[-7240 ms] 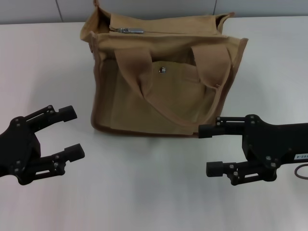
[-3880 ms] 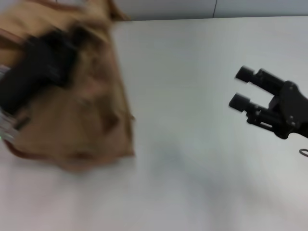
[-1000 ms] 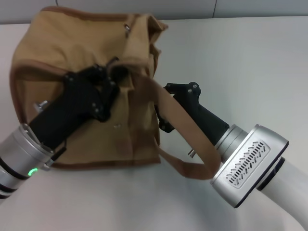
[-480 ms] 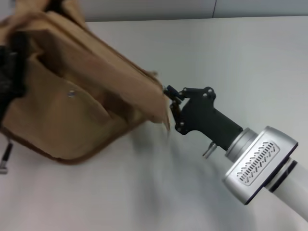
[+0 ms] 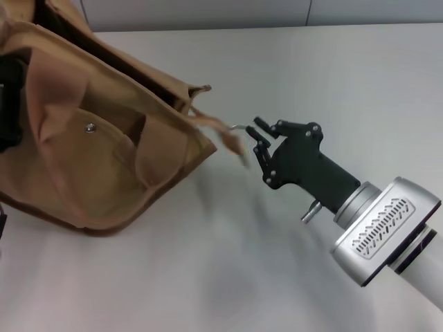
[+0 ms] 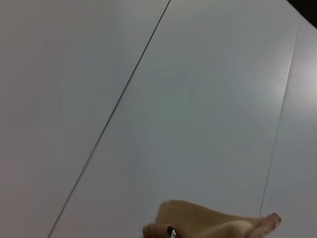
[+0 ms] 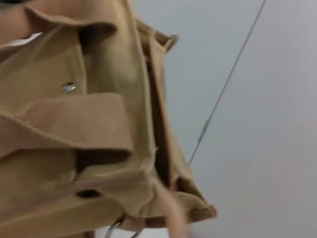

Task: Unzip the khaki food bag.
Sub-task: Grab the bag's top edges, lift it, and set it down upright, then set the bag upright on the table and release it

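The khaki food bag (image 5: pixel 104 145) stands tilted at the left of the head view, its front pocket and silver snap (image 5: pixel 90 127) facing me. Its top shows a dark open slit (image 5: pixel 118 59). My right gripper (image 5: pixel 250 137) is just off the bag's right end, fingers close together on the silver zipper pull (image 5: pixel 237 127), with a blurred tan tab (image 5: pixel 232 142) hanging beside it. The right wrist view shows the bag's end (image 7: pixel 99 124) and the open slit. My left arm (image 5: pixel 5 104) is a dark shape in front of the bag's left end. The left wrist view shows only a bag corner (image 6: pixel 218 223).
The white table (image 5: pixel 311 76) stretches to the right and front of the bag. A grey wall (image 5: pixel 208 12) runs along its far edge. My right arm's silver wrist (image 5: pixel 384 232) lies over the front right of the table.
The bag has tilted and shifted left. My right gripper has pulled to the right, away from the bag's end, drawing the zipper pull with it. The top slit shows wider.
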You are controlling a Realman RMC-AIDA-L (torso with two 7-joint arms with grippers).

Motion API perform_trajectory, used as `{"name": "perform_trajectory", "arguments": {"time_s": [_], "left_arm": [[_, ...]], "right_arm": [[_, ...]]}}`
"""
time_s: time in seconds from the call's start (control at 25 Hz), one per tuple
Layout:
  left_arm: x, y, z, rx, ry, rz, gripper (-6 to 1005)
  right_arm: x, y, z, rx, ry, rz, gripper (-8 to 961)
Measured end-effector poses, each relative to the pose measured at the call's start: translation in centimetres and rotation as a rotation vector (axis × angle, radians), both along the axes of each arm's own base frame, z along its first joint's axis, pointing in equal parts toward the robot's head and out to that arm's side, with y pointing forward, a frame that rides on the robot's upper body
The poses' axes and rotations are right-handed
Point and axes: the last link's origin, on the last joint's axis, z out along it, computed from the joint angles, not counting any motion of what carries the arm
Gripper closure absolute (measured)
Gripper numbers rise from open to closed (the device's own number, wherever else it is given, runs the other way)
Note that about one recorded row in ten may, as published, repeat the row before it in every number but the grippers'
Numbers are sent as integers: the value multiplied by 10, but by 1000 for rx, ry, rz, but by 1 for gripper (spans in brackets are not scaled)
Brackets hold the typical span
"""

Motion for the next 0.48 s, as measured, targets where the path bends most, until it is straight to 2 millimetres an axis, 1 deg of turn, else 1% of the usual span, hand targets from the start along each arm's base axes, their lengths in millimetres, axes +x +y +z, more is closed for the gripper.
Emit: {"name": "perform_trajectory", "arguments": {"time_s": [0.08,0.12,0.16,0.2,0.32,0.36,0.4,0.44,0.48], "left_arm": [[0,0,-1,-6,2,0,912],[0,0,-1,-9,3,1,912],[0,0,-1,-9,3,1,912],[-1,-1,-2,-12,5,3,912],[-1,-2,-3,-23,11,-2,913],[-1,-2,-3,-23,11,-2,913],[0,-2,-4,-31,15,-8,913],[0,-2,-4,-31,15,-8,913],[0,-2,-4,-35,17,-10,913]], "right_arm": [[-1,4,2,11,15,-12,874],[-2,9,6,9,53,-35,854],[-2,9,6,9,53,-35,835],[-3,16,9,-17,95,-50,815],[-7,33,14,-93,127,-45,756],[-7,33,14,-93,127,-45,737],[-12,40,15,-139,126,-27,717],[-16,44,14,-163,122,-12,697],[-16,44,14,-163,122,-12,678]]}}
